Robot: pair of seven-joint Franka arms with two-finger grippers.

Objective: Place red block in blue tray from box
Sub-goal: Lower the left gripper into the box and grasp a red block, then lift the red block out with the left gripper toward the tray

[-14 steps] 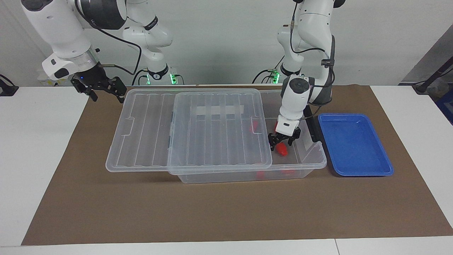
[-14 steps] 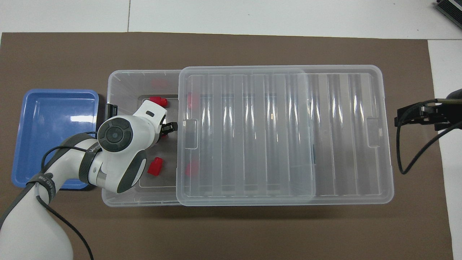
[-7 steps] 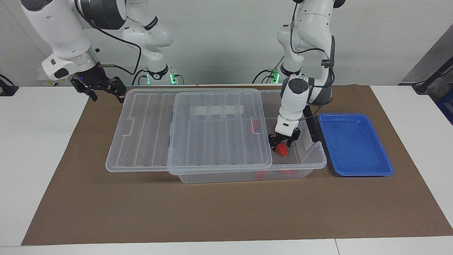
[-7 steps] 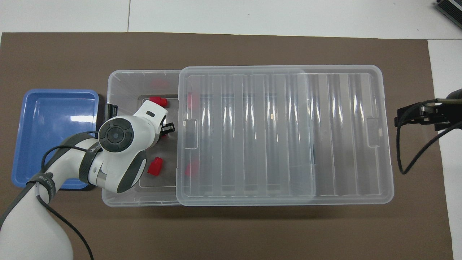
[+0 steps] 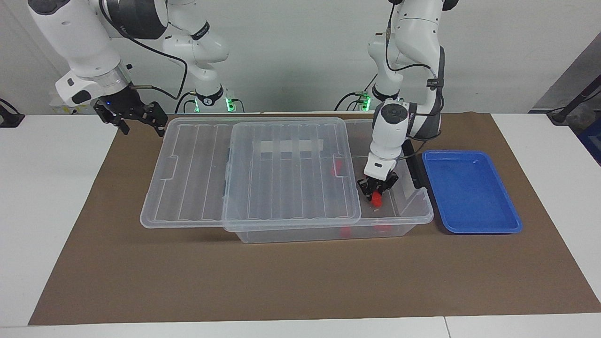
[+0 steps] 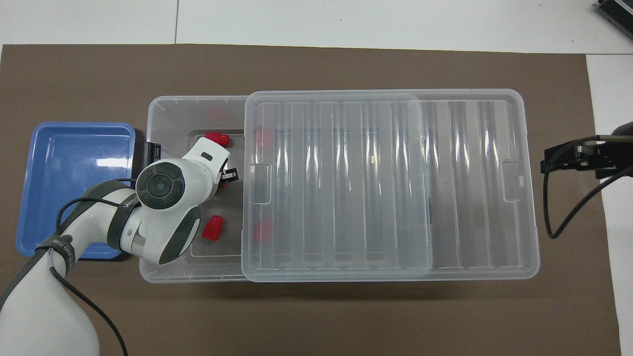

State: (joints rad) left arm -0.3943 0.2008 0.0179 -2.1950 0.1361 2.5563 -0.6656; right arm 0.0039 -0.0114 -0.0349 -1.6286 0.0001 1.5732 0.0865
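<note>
Down in the uncovered end of the box (image 5: 413,206), toward the left arm's end of the table, the left gripper (image 5: 375,188) pinches a red block (image 5: 376,199) low inside. The hold looks to be on the block's top only, so it may slip on the lift. The slid-aside lid (image 5: 291,173) edge sits just beside the wrist, and the box wall stands between block and tray (image 5: 471,192). Four more blocks (image 6: 213,228) lie nearby. The right gripper (image 5: 136,115) waits spread over the mat (image 5: 300,277).
</note>
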